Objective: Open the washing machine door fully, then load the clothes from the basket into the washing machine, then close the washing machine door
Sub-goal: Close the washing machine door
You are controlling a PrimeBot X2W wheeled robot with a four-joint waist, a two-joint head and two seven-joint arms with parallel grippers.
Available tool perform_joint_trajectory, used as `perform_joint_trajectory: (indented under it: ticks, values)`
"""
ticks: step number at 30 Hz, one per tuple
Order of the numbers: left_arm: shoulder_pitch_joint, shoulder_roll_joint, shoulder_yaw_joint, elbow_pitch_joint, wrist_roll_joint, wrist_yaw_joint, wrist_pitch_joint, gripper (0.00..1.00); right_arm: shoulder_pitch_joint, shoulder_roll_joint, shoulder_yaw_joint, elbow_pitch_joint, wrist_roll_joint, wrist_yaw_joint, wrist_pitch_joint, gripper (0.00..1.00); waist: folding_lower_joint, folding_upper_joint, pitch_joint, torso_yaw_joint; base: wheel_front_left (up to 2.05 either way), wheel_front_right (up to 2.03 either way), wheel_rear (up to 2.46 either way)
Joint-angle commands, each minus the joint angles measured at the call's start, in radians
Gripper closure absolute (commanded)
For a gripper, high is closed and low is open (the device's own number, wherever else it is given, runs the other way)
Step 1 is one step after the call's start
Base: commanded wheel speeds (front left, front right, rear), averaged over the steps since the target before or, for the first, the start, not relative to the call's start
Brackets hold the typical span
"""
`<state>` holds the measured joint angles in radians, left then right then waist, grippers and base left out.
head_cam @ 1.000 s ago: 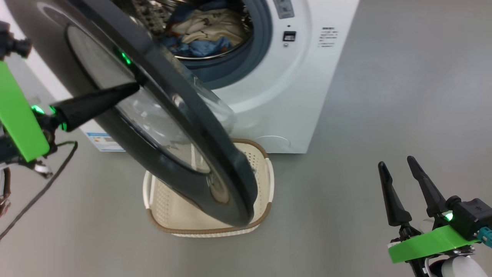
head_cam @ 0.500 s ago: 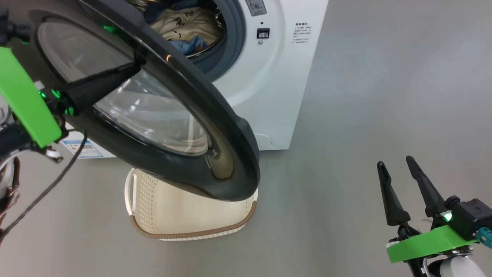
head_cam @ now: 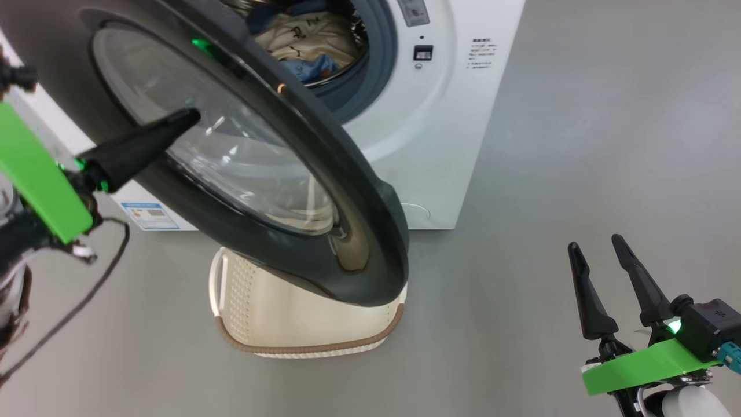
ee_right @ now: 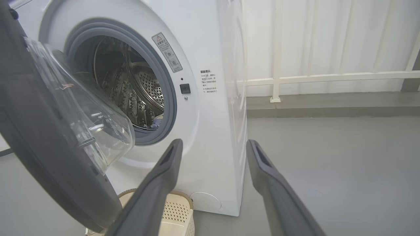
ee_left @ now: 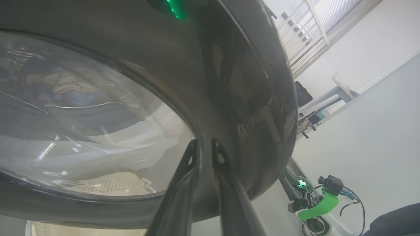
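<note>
It looks like a bare test lab: a lone washing machine (head_cam: pixel 440 145) on grey floor (head_cam: pixel 579 145), a white railing (ee_right: pixel 311 78), a gear-strewn table (ee_left: pixel 341 90).

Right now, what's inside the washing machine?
Clothes lie in the drum: a cream-white garment and a light blue one. The half-open washing machine door covers the drum's left side from the head view, so anything there is hidden.

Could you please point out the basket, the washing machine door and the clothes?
basket (head_cam: pixel 301 318), head view, cream wall.
washing machine door (head_cam: pixel 324 162), head view, black rim.
clothes (head_cam: pixel 301 37), head view, cream garment.
</note>
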<state>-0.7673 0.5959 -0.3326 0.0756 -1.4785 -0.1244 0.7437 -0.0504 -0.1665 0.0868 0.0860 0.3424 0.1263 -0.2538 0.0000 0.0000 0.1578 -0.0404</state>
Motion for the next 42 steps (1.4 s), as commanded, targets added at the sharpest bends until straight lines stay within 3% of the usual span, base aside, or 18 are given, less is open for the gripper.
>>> perform_joint_trajectory:
  ticks: [1,3,6,8,9,10,11,24,37,42]
  values:
    - [-0.002,0.060,0.039,-0.026,-0.013,-0.006,-0.016,0.88,0.004,-0.018,0.013,-0.027,-0.008,0.004,-0.008,0.00,0.0000,0.0000,-0.006,0.013,0.00,0.00,0.00]
    - [0.026,0.065,0.041,-0.027,-0.016,-0.006,-0.045,0.77,0.005,-0.020,0.012,-0.026,-0.009,0.004,-0.008,0.00,0.0000,0.0000,-0.008,0.021,0.00,0.00,0.00]
    - [0.072,0.077,0.040,-0.028,-0.014,-0.006,-0.085,0.73,0.005,-0.022,0.012,-0.028,-0.010,0.004,-0.008,0.00,0.0000,0.0000,-0.010,0.033,0.00,0.00,0.00]
    - [0.118,0.087,0.036,-0.026,-0.011,-0.006,-0.129,0.60,0.005,-0.026,0.012,-0.028,-0.009,0.004,-0.008,0.00,0.0000,0.0000,-0.013,0.044,0.00,0.00,0.00]
    - [0.133,0.090,0.035,-0.024,-0.010,-0.006,-0.145,0.50,0.006,-0.027,0.012,-0.028,-0.009,0.004,-0.008,0.00,0.0000,0.0000,-0.014,0.048,0.00,0.00,0.00]
    - [0.146,0.095,0.033,-0.023,-0.006,-0.006,-0.161,0.18,0.006,-0.029,0.012,-0.029,-0.009,0.004,-0.008,0.00,0.0000,0.0000,-0.015,0.052,0.00,0.00,0.00]
    - [0.159,0.098,0.030,-0.021,-0.001,-0.006,-0.179,0.00,0.008,-0.030,0.011,-0.028,-0.009,0.004,-0.008,0.00,0.0000,0.0000,-0.017,0.056,0.00,0.00,0.00]
    - [0.279,0.104,-0.010,0.060,0.080,-0.006,-0.521,0.00,0.013,-0.041,0.019,-0.025,-0.008,0.004,-0.008,0.00,0.0000,0.0000,-0.037,0.097,0.00,0.00,0.00]
    - [0.364,0.033,-0.090,0.174,0.091,-0.006,-0.918,0.00,0.014,-0.043,0.025,-0.023,-0.007,0.004,-0.008,0.00,0.0000,0.0000,-0.041,0.121,0.00,0.00,0.00]
    - [0.398,0.005,-0.113,0.202,0.099,-0.006,-0.991,0.00,0.015,-0.045,0.026,-0.023,-0.007,0.004,-0.008,0.00,0.0000,0.0000,-0.042,0.131,0.00,0.00,0.00]
